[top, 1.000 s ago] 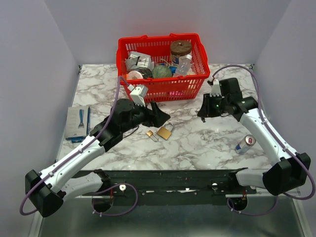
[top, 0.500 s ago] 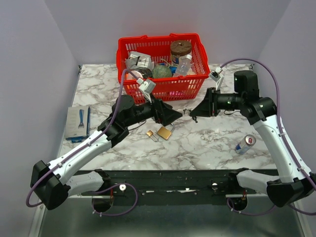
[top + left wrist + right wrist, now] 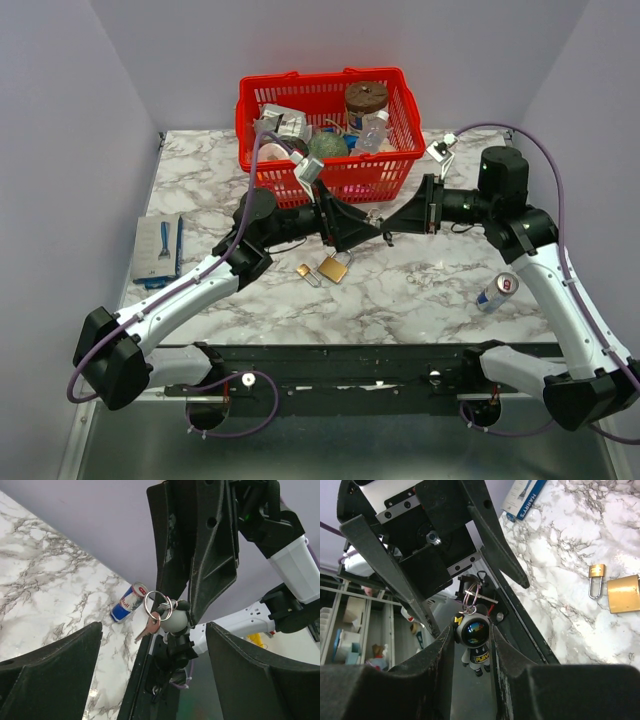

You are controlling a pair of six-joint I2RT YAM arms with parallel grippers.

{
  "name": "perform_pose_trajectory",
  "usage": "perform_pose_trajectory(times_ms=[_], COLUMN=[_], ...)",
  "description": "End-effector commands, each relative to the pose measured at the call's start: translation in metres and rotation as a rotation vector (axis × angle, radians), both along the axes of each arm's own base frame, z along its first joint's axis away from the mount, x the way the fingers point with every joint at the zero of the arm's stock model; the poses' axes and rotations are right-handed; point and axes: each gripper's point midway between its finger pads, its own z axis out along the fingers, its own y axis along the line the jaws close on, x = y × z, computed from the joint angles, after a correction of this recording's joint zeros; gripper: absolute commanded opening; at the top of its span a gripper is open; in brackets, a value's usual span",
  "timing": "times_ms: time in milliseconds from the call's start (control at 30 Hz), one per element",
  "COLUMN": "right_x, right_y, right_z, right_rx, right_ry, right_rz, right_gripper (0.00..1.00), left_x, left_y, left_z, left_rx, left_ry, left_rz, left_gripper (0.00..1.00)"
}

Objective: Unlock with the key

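The right tool (image 3: 471,631) pinches a round, glossy keychain toy (image 3: 176,621). Its metal ring carries the coppery key (image 3: 149,627) in mid-air. The left tool (image 3: 362,230) faces it, spread wide. Both arms reach inward, tips nearly meeting, above the square brass padlock (image 3: 334,268) on the marble tabletop (image 3: 420,290).

Brass padlock (image 3: 334,268) lying flat, key (image 3: 148,628) dangling from keychain figure (image 3: 474,630) held aloft

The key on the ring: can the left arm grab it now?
Probably yes. The left gripper is open and faces the key, with nothing between them. The right gripper holds it up by its little toy figure.
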Motion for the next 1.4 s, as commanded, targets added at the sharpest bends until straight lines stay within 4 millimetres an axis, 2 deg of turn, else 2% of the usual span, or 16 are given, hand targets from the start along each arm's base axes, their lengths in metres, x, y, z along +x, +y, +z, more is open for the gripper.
perform_pose_trajectory(times_ms=[0,100,333,467,633,767,967,1267,1367], right_x=[-0.007,-0.006,-0.007,-0.008,-0.009,-0.009,-0.009,-0.008,-0.007], right_y=[0.004,0.004,0.004,0.004,0.004,0.004,0.004,0.003,0.002], right_z=[0.014,0.012,0.013,0.009,0.009,0.005,0.001,-0.013,-0.020], right_rx=[0.055,0.054,0.062,0.060,0.065,0.061,0.060,0.042,0.021], right_ry=[-0.007,0.005,0.008,0.019,0.019,0.027,0.036,0.045,0.039], right_rz=[0.031,0.026,0.022,0.023,0.031,0.028,0.027,0.014,0.009], right_gripper=[0.01,0.01,0.01,0.01,0.01,0.01,0.01,0.01,0.01], left_x=[-0.007,-0.007,-0.007,-0.006,-0.004,-0.002,-0.003,-0.004,-0.005], left_y=[-0.001,0.000,0.002,0.003,0.005,0.009,0.012,0.020,0.025], left_z=[0.017,0.015,0.009,0.008,0.004,0.003,-0.003,-0.012,-0.016], left_rx=[-0.044,-0.039,-0.027,-0.020,0.003,0.012,0.027,0.040,0.052], left_ry=[-0.043,-0.032,-0.011,-0.009,-0.012,-0.008,0.009,0.015,0.024], left_rz=[-0.034,-0.034,-0.018,-0.009,0.012,0.039,0.053,0.091,0.109], left_gripper=[0.84,0.74,0.68,0.54,0.45,0.27,0.15,0.00,0.00])
